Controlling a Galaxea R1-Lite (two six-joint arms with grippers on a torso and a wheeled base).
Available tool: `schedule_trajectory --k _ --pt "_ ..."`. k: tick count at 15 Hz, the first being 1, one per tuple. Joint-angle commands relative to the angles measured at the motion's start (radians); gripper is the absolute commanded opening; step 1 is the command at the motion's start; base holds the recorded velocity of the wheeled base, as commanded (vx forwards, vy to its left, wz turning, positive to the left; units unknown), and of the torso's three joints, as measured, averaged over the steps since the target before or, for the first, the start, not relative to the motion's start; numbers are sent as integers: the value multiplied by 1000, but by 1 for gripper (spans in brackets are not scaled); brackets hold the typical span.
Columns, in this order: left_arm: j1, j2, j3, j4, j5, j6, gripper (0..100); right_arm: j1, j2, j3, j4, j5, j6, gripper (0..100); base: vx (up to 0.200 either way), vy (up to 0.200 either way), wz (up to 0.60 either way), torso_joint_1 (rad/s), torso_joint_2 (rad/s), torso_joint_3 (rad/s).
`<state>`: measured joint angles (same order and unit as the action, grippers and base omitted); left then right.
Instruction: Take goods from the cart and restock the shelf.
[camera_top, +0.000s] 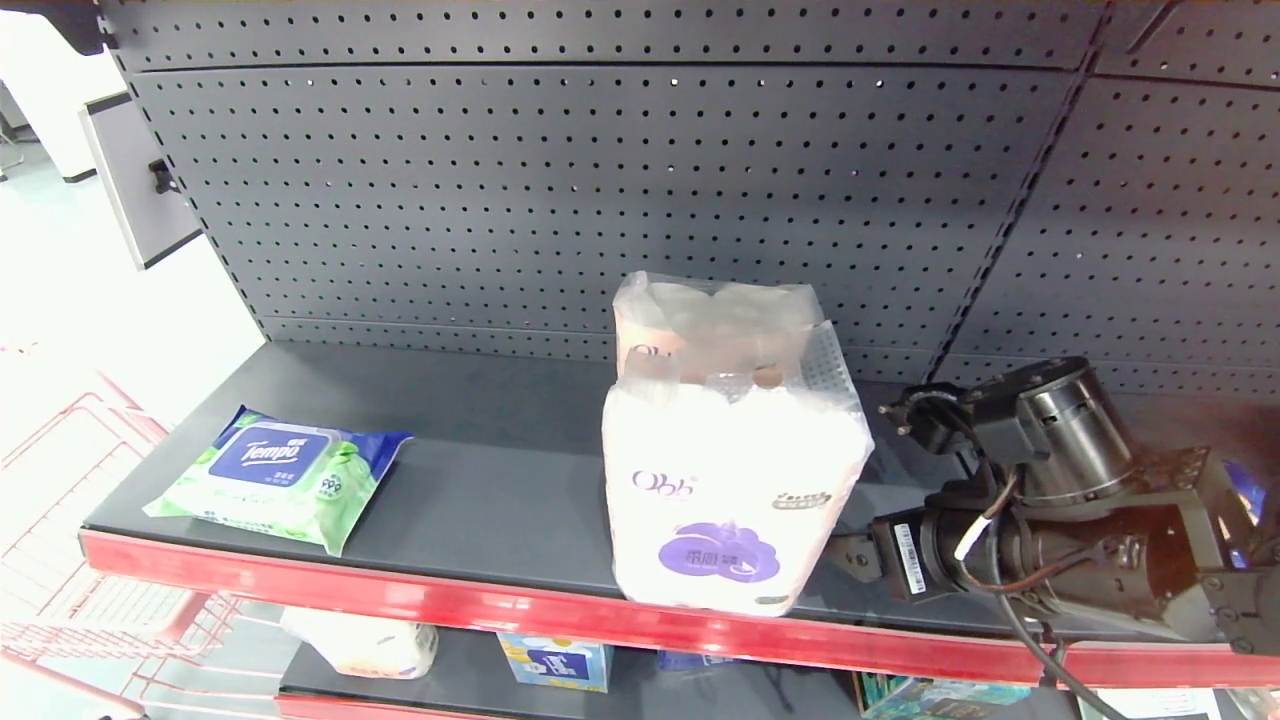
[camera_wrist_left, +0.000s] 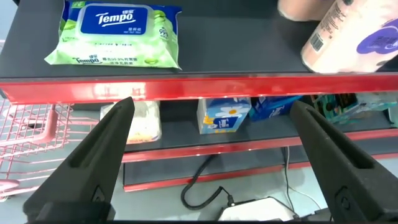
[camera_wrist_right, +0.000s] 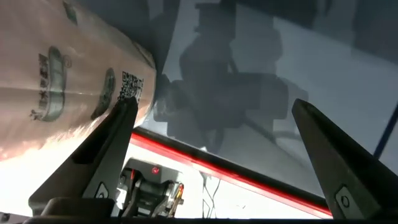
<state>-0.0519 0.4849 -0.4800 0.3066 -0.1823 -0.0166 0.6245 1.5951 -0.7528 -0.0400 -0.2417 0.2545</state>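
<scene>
White-wrapped tissue pack (camera_top: 735, 490) stands upright at the red front edge of the shelf (camera_top: 480, 500), the right gripper (camera_wrist_right: 212, 106) spread wide just beside it, but placing isn't finished; next, that arm must push the pack left along the shelf to straighten it, then the left gripper (camera_wrist_left: 212, 102), likewise spread, can fetch from the cart (camera_top: 60, 500).

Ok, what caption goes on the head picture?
White plastic-wrapped tissue pack and green wet-wipes packet on the dark red-edged shelf.

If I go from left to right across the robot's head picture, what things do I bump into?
red cart → green wipes pack → white tissue pack → right arm
</scene>
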Motion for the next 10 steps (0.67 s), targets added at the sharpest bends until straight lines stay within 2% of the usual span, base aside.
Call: schedule_trajectory --k 1,10 --pt "0 4 1 0 0 0 100 8 3 0 0 1 0 100 0 0 0 0 0 0" --pt "1 -8 3 2 1 -2 100 29 37 -37 0 -1 0 100 0 0 0 0 0 0"
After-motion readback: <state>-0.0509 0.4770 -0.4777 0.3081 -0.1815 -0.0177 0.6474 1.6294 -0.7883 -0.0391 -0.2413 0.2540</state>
